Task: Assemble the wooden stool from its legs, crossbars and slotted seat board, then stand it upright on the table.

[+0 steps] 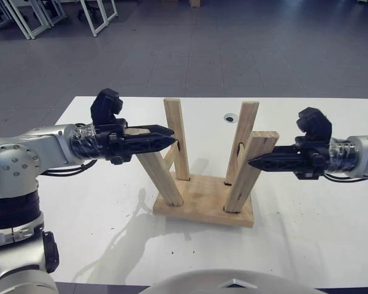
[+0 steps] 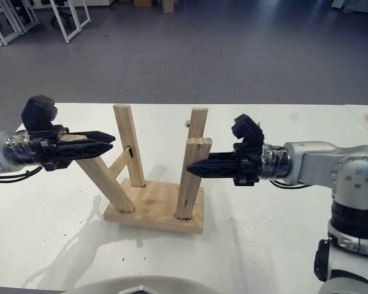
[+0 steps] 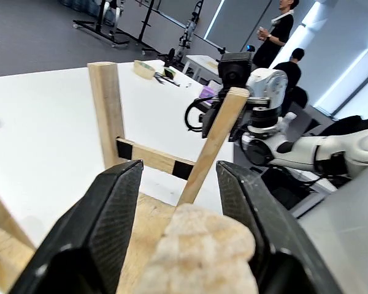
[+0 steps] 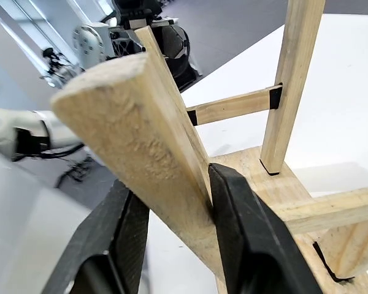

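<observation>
**Stage in hand.** The stool stood upside down, all four legs set in the board. By my judgement, assembly was nearly done and the turn-over had not yet begun.

1. Nearest, the seat board (image 1: 202, 205) lay flat on the table (image 1: 98, 245), well in from its near edge.
2. The near-left leg (image 1: 162, 177) leaned outward. The left gripper (image 1: 170, 139) was closed on its top end, one finger on each side.
3. The near-right leg (image 1: 248, 171) also leaned outward. The right gripper (image 1: 253, 163) was clamped narrowly on its upper part, both fingers (image 4: 233, 202) against the wood.
4. Behind these, the left crossbar (image 4: 233, 105) and the right crossbar (image 3: 153, 160) each tied a near leg to a far one.
5. The far-left leg (image 1: 178, 141) and the far-right leg (image 1: 242, 135) stood more nearly upright.

**Next move.** The near legs probably wanted pressing square. Both arms would then have to lift together and roll the stool onto its feet.

**Clearance.** Bare tabletop lay to both sides. A small hole (image 1: 231, 116) lay beyond the far legs, with the far edge past it.
</observation>
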Controlling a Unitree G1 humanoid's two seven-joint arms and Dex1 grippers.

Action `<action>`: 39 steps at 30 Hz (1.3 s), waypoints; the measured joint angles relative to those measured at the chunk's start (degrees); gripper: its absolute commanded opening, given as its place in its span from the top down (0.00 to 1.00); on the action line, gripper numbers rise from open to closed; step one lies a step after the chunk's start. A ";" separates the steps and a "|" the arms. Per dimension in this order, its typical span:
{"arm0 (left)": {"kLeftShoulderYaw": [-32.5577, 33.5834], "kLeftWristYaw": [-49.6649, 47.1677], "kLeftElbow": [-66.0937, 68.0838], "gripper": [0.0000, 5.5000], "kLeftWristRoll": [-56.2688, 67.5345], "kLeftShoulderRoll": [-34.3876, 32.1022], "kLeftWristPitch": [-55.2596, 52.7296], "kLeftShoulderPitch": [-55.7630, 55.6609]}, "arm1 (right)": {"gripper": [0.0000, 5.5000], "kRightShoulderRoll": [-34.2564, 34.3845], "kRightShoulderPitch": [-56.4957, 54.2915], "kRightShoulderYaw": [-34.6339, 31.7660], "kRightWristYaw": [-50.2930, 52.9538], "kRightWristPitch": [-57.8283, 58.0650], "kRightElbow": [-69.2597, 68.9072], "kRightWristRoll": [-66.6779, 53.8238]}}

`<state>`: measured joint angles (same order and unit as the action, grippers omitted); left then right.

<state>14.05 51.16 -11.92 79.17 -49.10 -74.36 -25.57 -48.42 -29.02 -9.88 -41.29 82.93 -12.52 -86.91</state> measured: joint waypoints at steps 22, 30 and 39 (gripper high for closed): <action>4.46 -10.70 47.69 0.28 -13.16 9.28 3.70 -14.55 | 0.40 0.71 -8.59 4.78 7.26 5.22 41.21 5.94; 7.40 7.94 9.10 0.28 -23.81 0.59 17.51 26.84 | 0.40 -10.68 33.67 1.26 -22.32 -37.44 12.38 36.65; -4.57 31.71 -10.93 0.28 -56.88 -4.60 69.04 62.61 | 0.40 -23.30 61.25 7.53 -40.79 -78.16 -4.73 66.75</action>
<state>9.48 82.88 -22.85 22.29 -53.70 -5.31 37.04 -71.72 32.23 -2.35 -82.08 4.77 -17.24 -20.17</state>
